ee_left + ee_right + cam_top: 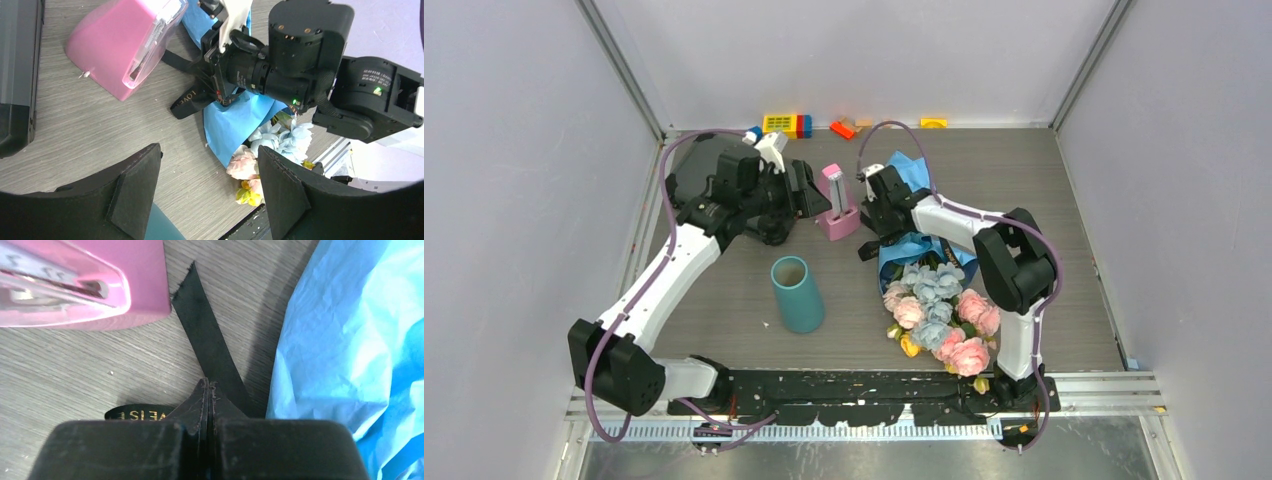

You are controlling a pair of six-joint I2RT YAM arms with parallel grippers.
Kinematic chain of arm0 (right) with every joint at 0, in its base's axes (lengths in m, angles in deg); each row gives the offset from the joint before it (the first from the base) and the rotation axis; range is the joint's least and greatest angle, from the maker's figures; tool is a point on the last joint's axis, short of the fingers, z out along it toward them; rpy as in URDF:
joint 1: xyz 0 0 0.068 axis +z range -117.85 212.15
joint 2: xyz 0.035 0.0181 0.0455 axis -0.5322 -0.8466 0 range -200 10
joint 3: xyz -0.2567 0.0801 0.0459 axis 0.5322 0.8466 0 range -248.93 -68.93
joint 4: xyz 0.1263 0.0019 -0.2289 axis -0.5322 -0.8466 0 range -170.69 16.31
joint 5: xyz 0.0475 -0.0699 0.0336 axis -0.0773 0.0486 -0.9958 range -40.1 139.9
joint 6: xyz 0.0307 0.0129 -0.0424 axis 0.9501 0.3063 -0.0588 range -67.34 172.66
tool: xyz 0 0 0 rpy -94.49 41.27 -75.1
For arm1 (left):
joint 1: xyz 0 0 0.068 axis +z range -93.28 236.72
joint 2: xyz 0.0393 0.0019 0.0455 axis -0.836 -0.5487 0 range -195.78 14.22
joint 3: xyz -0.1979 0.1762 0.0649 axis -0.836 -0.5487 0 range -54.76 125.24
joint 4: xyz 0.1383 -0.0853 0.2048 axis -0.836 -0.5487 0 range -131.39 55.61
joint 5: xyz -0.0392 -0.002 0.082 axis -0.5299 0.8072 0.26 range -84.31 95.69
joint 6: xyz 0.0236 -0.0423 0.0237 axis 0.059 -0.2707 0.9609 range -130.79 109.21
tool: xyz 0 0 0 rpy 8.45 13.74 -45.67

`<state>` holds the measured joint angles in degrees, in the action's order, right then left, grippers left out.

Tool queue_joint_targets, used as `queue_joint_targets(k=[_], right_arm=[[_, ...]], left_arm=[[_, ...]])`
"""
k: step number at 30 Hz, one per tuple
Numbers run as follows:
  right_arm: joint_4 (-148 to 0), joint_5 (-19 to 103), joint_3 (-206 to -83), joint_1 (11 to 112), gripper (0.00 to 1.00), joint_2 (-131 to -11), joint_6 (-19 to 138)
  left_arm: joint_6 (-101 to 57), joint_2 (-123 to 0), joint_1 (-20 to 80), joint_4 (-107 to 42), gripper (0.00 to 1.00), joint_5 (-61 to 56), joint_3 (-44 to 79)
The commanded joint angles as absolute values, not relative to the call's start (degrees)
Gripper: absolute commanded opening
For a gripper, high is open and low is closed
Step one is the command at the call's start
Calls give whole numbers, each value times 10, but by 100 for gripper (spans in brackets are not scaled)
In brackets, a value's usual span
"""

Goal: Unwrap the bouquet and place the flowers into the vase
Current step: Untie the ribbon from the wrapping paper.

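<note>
1. Right now, the bouquet (934, 300) is lying on the table (724, 290) on the right side. Its pink, pale blue and yellow flowers (944, 325) are pointing toward the near edge.
2. The blue paper wrap (350, 340) is covering the stem end and spreading toward the far side.
3. The right gripper (207, 385) is pressing its jaws fully together. Its tips are touching the black ribbon (207, 325) just beside the wrap, though the wrist view is not showing whether the ribbon is actually caught between them.
4. One ribbon tail is running from those tips to the base of the pink metronome (837, 205), which is standing just to the left.
5. The left gripper (210, 150) is hovering above the table on the other side of the metronome, with its jaws spread wide and gripping nothing.
6. The teal vase (797, 295) is standing upright between the two arms, near the bouquet's blooms but apart from them.
7. Coloured toy blocks (786, 124) are sitting along the back wall.
</note>
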<state>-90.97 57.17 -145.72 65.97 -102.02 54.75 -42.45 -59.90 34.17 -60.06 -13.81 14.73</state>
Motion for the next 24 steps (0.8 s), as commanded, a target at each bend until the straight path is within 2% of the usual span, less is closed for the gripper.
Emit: queue_joint_targets(k=[1, 4, 5, 6, 8, 12, 16, 20, 23, 24], right_arm=[[-930, 513, -1500, 645, 0, -1002, 545], [-967, 475, -1530, 641, 5, -1029, 518], [-979, 474, -1533, 641, 14, -1034, 512], [-982, 473, -1537, 639, 18, -1044, 502], [-986, 472, -1537, 636, 36, -1055, 489], [-986, 475, -1536, 626, 53, -1069, 473], [-994, 490, -1536, 623, 60, -1079, 462], [-1002, 497, -1531, 623, 62, -1083, 456], [-1007, 494, -1521, 623, 61, -1081, 462], [-1004, 493, -1518, 624, 55, -1081, 465]], left_arm=[[-433, -576, 339, -570, 72, -139, 143], [-433, -575, 340, -571, 73, -139, 140], [-433, -575, 340, -571, 73, -139, 140], [-432, -574, 339, -571, 73, -139, 140], [-433, -573, 340, -571, 73, -139, 140], [-428, -568, 339, -575, 73, -136, 141], [-426, -566, 339, -578, 73, -134, 141], [-423, -564, 340, -580, 73, -133, 143], [-422, -565, 339, -581, 73, -132, 144], [-421, -565, 340, -581, 73, -132, 144]])
